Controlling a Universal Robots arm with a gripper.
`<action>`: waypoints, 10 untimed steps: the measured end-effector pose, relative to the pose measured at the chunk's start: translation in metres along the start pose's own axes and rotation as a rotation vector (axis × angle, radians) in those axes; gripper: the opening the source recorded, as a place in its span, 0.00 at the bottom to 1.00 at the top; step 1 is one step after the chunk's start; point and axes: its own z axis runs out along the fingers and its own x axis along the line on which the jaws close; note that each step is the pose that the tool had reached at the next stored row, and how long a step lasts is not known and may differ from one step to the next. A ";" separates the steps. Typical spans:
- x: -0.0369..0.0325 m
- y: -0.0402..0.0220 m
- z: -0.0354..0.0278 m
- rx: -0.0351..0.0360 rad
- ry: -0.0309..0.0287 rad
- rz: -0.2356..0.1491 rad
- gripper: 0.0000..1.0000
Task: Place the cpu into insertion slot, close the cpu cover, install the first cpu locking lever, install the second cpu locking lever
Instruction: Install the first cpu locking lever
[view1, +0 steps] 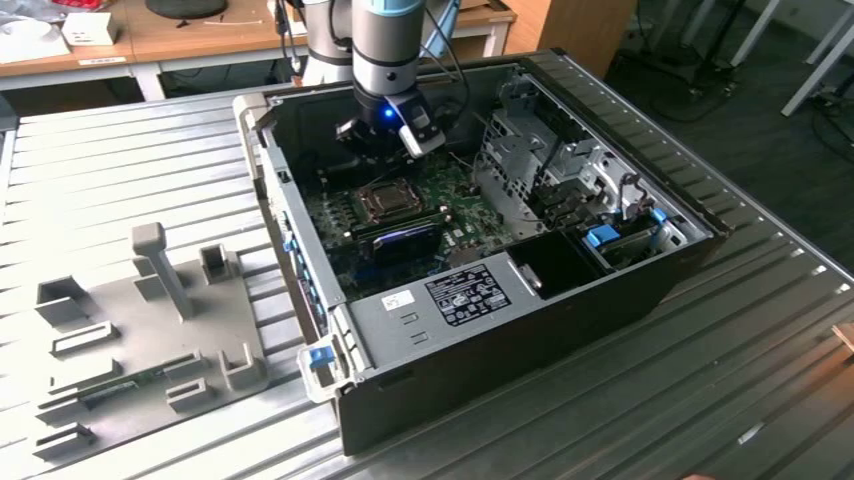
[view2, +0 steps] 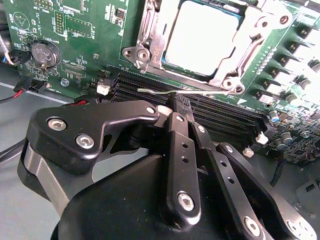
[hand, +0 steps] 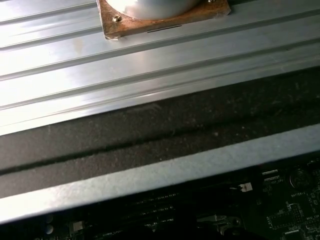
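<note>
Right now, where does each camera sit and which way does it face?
Exterior view: off-arm, high, looking down into the computer case; arm above the insertion slot.
Second wrist view: behind the pincer, facing the cpu.
First wrist view: on the arm, facing the table and case wall.
Shared: exterior and second wrist views show the slot.

The exterior view looks down on the whole computer case (view1: 534, 350). Both wrist views sit close, sharing its motherboard (view2: 85, 30) (hand: 295, 205).
</note>
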 end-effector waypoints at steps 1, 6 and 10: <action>0.0000 0.0000 0.0000 0.0001 0.0001 0.000 0.10; -0.0019 0.0004 0.0003 -0.0001 0.0001 0.000 0.10; -0.0034 0.0008 0.0004 -0.0002 -0.0001 0.000 0.10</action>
